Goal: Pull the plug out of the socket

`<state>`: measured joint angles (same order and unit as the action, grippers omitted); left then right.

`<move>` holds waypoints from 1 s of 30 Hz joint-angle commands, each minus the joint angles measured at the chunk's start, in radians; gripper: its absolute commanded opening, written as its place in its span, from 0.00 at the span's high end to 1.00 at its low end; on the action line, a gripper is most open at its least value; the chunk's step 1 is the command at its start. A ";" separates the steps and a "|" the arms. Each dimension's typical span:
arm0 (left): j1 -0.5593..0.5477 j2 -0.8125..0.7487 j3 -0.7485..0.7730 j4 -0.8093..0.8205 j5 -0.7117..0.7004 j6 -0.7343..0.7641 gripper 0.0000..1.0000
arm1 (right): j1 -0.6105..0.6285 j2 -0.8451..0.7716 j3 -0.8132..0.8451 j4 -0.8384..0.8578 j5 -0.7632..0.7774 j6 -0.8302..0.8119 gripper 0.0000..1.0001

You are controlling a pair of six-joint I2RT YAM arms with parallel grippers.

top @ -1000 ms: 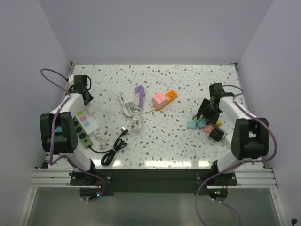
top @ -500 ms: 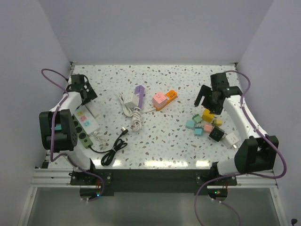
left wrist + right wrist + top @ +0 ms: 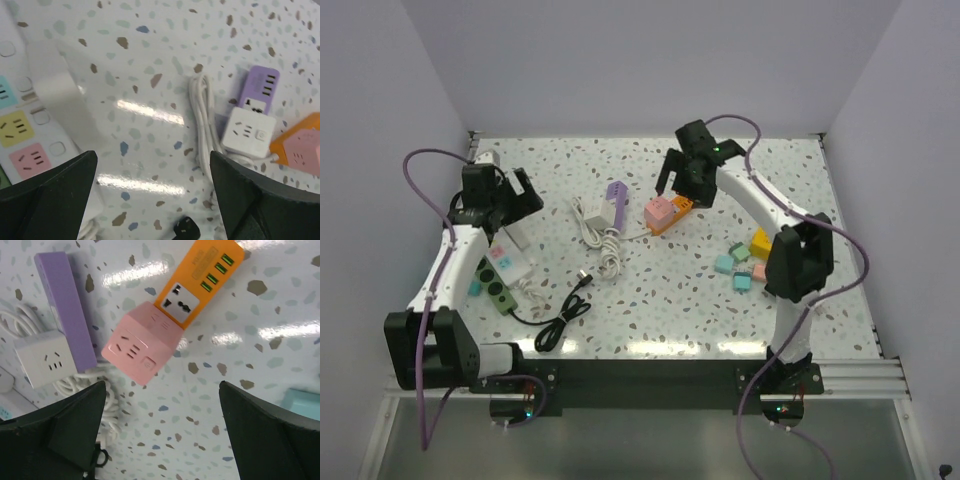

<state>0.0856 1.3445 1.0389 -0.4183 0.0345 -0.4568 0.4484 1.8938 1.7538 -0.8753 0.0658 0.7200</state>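
Above the pink plug (image 3: 141, 347), the right gripper (image 3: 162, 390) gapes wide, apparently touching nothing.

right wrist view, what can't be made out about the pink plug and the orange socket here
- Pins of the pink plug: hidden by its own body in every view, so how deep it sits in the orange socket cannot be told.
- Far end of the orange socket: cut off by the top edge of the right wrist view.
- Lettering on the orange socket: too small to read in any view.
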 commanded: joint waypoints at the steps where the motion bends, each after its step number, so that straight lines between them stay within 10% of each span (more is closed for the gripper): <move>1: -0.056 -0.109 -0.057 -0.042 0.131 0.007 0.00 | 0.050 0.132 0.172 -0.088 0.095 0.158 0.02; 12: -0.159 -0.321 -0.178 -0.105 0.179 -0.057 0.00 | 0.102 0.404 0.394 -0.206 0.088 0.265 0.05; 19: -0.234 -0.306 -0.209 -0.099 0.219 -0.075 0.00 | 0.104 0.352 0.222 -0.119 0.057 0.205 0.46; 23: -0.306 -0.272 -0.183 -0.073 0.242 -0.094 0.01 | 0.104 0.309 0.148 -0.047 -0.064 0.046 1.00; 30: -0.411 -0.185 -0.100 -0.024 0.246 -0.115 0.02 | 0.108 0.208 0.096 -0.177 -0.202 -0.413 1.00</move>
<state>-0.2958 1.1324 0.8730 -0.5053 0.2562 -0.5438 0.5461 2.2009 1.9190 -0.9234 -0.0666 0.5842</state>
